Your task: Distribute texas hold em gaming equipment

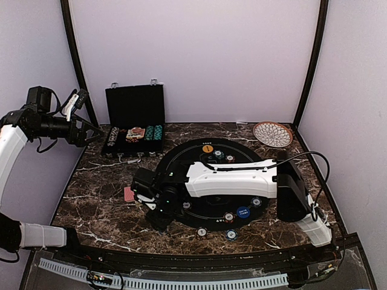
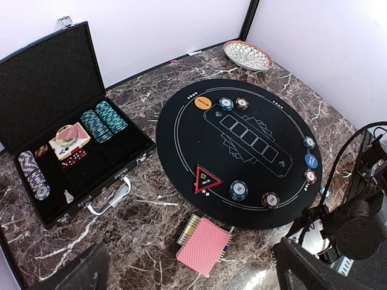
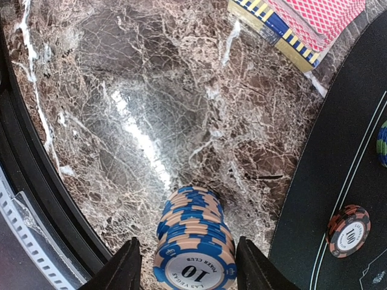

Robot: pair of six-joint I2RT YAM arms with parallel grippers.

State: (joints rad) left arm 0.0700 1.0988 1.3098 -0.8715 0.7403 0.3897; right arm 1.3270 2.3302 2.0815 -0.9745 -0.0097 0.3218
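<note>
A tall stack of blue and cream poker chips (image 3: 193, 241) stands on the marble just off the black mat's (image 2: 199, 139) near-left edge. My right gripper (image 3: 188, 266) is open around it, with a thin gap on the left side. The red-backed card deck (image 2: 204, 246) lies on the marble a little beyond. On the mat sit a red triangle (image 2: 207, 178), an orange disc (image 2: 203, 101), a blue disc (image 2: 311, 161) and single chips (image 2: 239, 191). My left gripper (image 1: 91, 130) hangs open high over the table's far-left corner, holding nothing.
An open black case (image 2: 54, 78) at the back left holds rows of chips (image 2: 103, 121) and cards (image 2: 68, 142). A patterned wicker plate (image 1: 273, 134) sits at the back right. The right arm (image 1: 230, 175) stretches across the mat. The table's raised front rim (image 3: 36, 199) is close by.
</note>
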